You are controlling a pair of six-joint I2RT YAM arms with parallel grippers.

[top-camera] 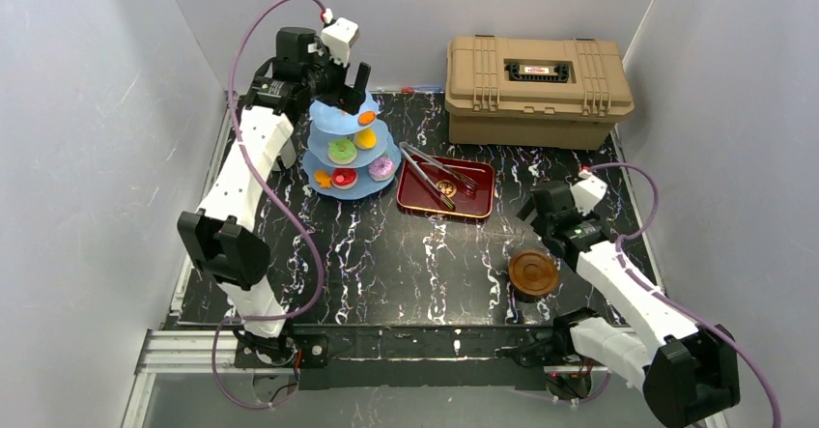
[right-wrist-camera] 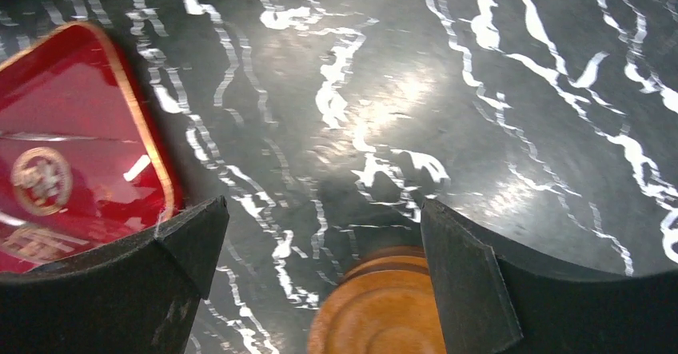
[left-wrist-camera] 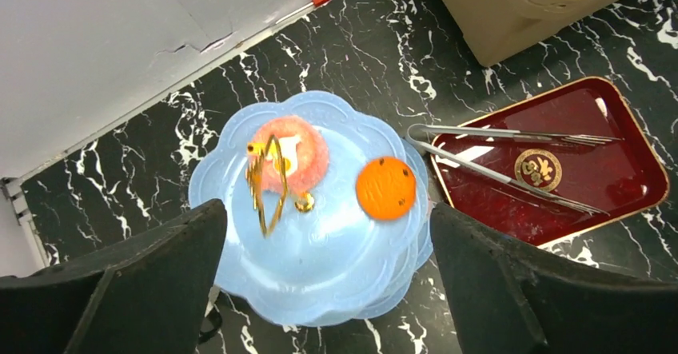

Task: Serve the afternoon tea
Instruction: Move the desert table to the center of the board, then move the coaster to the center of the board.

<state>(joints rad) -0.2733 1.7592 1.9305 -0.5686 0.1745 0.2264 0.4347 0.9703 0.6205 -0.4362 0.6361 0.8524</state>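
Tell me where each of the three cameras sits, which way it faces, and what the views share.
Top external: fixed above and behind the arm bases, looking down on the black marbled table; the left arm and right arm show.
Left wrist: on the left arm, looking down on the light blue three-tier scalloped stand, framed by the open left gripper.
Right wrist: low over the table, facing the brown round saucer, framed by the open right gripper.
Shared: the dark red rectangular tray appears in all three views.
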